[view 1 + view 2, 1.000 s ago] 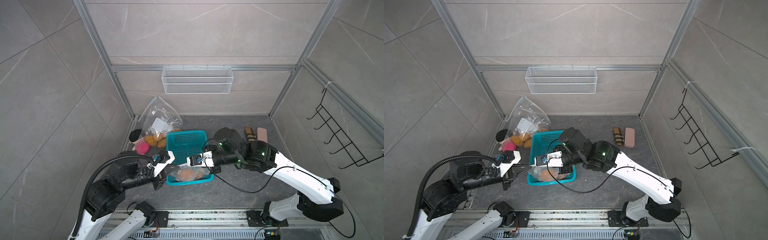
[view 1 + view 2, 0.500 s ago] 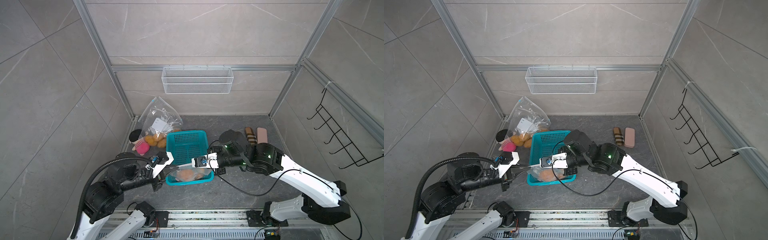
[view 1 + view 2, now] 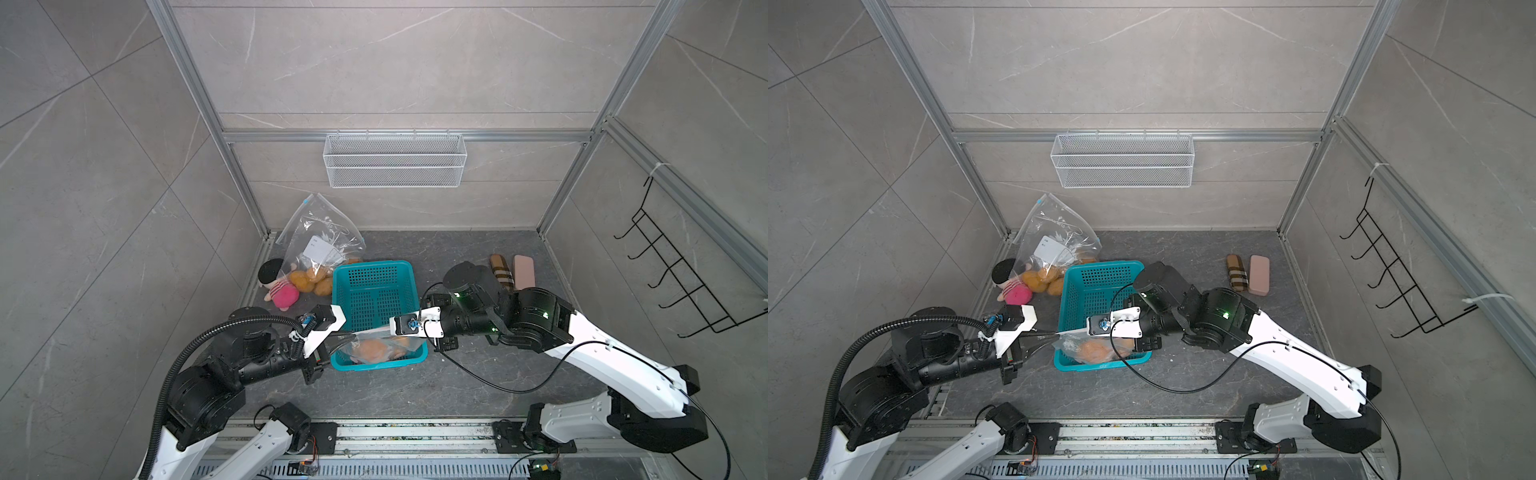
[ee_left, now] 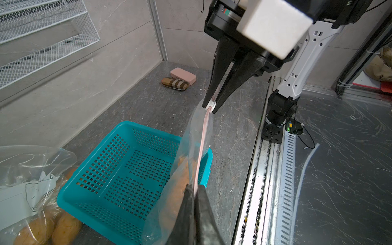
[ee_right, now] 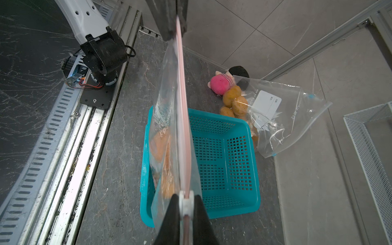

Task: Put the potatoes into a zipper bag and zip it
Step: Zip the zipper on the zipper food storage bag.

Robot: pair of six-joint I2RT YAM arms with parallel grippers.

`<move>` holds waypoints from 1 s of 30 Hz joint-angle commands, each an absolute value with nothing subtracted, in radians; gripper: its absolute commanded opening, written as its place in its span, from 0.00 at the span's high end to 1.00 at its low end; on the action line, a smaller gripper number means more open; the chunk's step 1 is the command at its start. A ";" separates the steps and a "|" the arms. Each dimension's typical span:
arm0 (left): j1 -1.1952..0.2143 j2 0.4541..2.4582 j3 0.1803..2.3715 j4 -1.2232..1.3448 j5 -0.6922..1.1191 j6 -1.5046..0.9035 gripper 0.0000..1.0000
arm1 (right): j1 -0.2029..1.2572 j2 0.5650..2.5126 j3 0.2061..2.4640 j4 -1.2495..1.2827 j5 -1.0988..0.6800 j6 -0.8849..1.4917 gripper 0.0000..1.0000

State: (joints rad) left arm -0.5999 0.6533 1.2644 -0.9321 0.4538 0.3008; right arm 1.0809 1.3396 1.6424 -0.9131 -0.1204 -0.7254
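A clear zipper bag hangs stretched between my two grippers over the near end of the teal basket. Orange-tan potatoes show through its plastic. My left gripper is shut on one end of the pink zip strip. At the other end my right gripper is shut on the white slider. More potatoes lie at the back left under a second clear bag.
A pink plush doll lies left of the loose potatoes. Two small cases lie at the back right. A white wire shelf hangs on the back wall and a black hook rack on the right wall.
My right gripper has drawn to the right along the zip strip, away from the left gripper, and its arm has shifted right. The left gripper has held its place.
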 commanded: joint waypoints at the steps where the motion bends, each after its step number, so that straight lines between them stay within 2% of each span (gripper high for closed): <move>1: -0.598 0.623 1.306 -0.906 0.443 0.323 1.00 | 1.061 1.312 1.618 -1.029 -0.051 -0.703 0.96; 30: -0.598 0.606 1.296 -0.922 0.398 0.328 1.00 | 1.040 1.265 1.571 -1.031 -0.005 -0.701 0.96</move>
State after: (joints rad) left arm -0.5999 0.6304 1.2644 -0.9451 0.4198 0.3138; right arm 1.0595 1.2842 1.5940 -0.9314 -0.0727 -0.7254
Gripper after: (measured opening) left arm 0.055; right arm 0.104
